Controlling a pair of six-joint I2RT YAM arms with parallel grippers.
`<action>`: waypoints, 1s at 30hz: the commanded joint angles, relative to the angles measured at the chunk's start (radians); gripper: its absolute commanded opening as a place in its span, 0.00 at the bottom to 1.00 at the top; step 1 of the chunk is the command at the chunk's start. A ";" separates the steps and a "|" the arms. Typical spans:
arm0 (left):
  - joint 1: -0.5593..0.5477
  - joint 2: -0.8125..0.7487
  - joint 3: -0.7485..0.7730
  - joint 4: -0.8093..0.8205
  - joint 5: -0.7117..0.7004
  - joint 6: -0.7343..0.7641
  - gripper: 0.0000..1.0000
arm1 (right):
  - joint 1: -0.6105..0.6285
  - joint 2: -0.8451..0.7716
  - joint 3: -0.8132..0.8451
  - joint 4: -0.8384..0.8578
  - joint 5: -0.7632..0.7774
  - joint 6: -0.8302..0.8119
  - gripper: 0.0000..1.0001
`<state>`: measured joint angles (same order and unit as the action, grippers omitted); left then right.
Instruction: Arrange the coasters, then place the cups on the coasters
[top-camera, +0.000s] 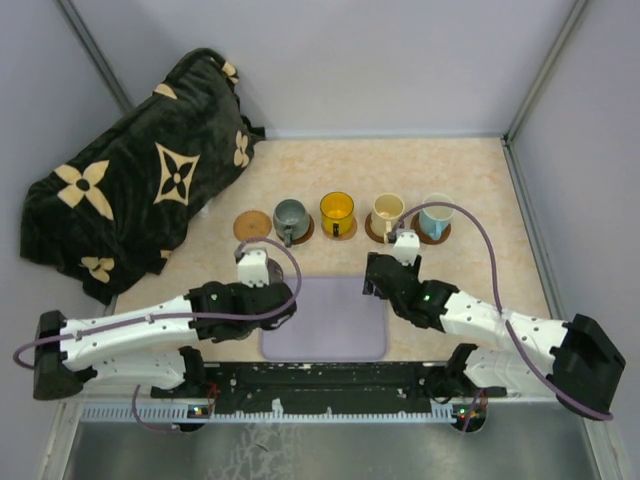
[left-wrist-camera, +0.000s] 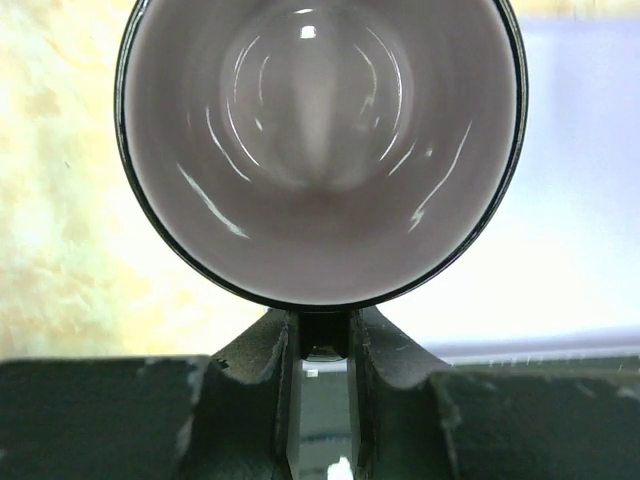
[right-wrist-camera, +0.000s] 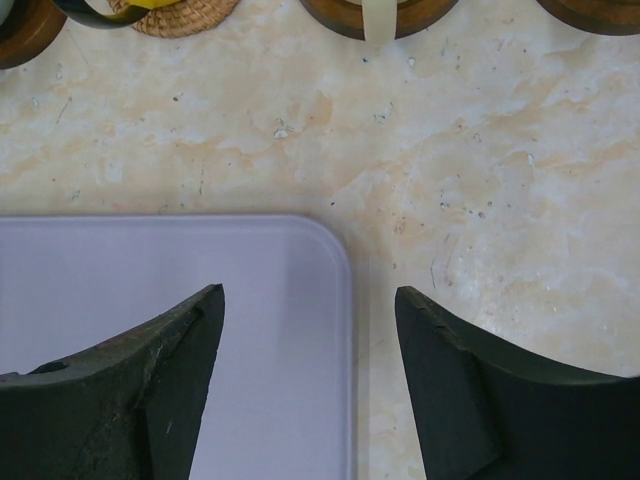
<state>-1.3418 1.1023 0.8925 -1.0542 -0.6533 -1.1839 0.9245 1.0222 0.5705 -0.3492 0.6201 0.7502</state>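
The purple-grey cup (left-wrist-camera: 320, 150) is the last one not yet on a coaster. It sits in the left gripper (left-wrist-camera: 322, 335), whose jaws are pinched nearly together on the cup's near side, apparently on the handle. It hangs just near of the one bare coaster (top-camera: 253, 223), at the left end of the row. To the right, the dark grey-green cup (top-camera: 290, 213), yellow cup (top-camera: 337, 208), cream cup (top-camera: 388, 208) and light blue cup (top-camera: 436, 213) each stand on a coaster. So the coasters are arranged and four of the five cups are placed. The right gripper (right-wrist-camera: 310, 360) holds nothing, its jaws apart over the far right corner of the lavender tray (right-wrist-camera: 150, 290).
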 joint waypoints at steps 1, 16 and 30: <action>0.176 -0.105 -0.050 0.220 -0.010 0.263 0.00 | 0.000 0.058 0.023 0.103 -0.001 -0.031 0.69; 0.650 -0.029 -0.080 0.619 0.178 0.735 0.00 | -0.001 0.071 0.036 0.103 0.017 -0.029 0.68; 0.934 0.237 0.089 0.682 0.403 0.886 0.00 | -0.001 -0.139 0.048 -0.045 0.068 -0.009 0.68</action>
<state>-0.4580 1.2953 0.8902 -0.4820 -0.3218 -0.3592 0.9245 0.9318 0.5705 -0.3500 0.6373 0.7273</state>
